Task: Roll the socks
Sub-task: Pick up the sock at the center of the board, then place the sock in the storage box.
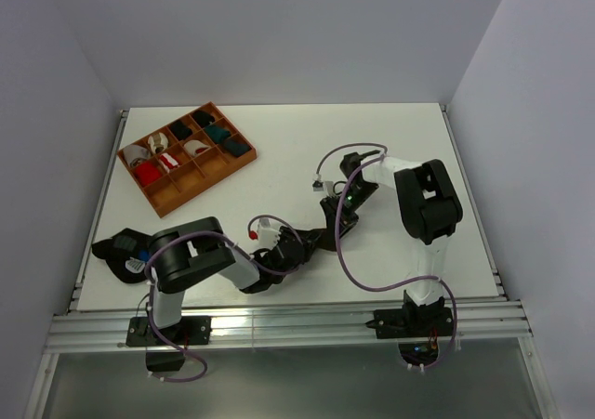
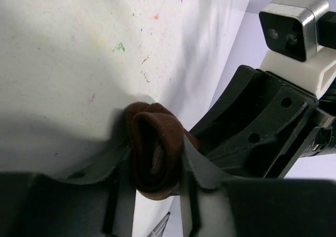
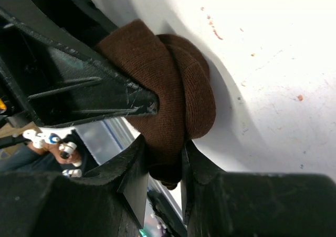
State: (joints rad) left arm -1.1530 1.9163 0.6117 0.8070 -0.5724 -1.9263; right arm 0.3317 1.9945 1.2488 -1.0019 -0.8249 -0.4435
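The dark brown socks (image 1: 315, 241) are bunched into a thick fold near the table's front middle, held between both grippers. In the left wrist view my left gripper (image 2: 156, 154) is shut on the folded socks (image 2: 157, 134), which bulge up between the fingers. In the right wrist view my right gripper (image 3: 164, 147) is shut on the other side of the same socks (image 3: 170, 82). The left gripper's finger (image 3: 89, 87) presses in from the left there. In the top view the left gripper (image 1: 299, 245) and right gripper (image 1: 329, 226) nearly touch. No pale cuff shows.
A wooden tray (image 1: 200, 189) with several compartments holding red, white, teal and dark sock bundles stands at the back left. A dark pile with a blue patch (image 1: 121, 250) lies at the left edge by the left arm's base. The metal rail (image 1: 297, 324) runs along the front.
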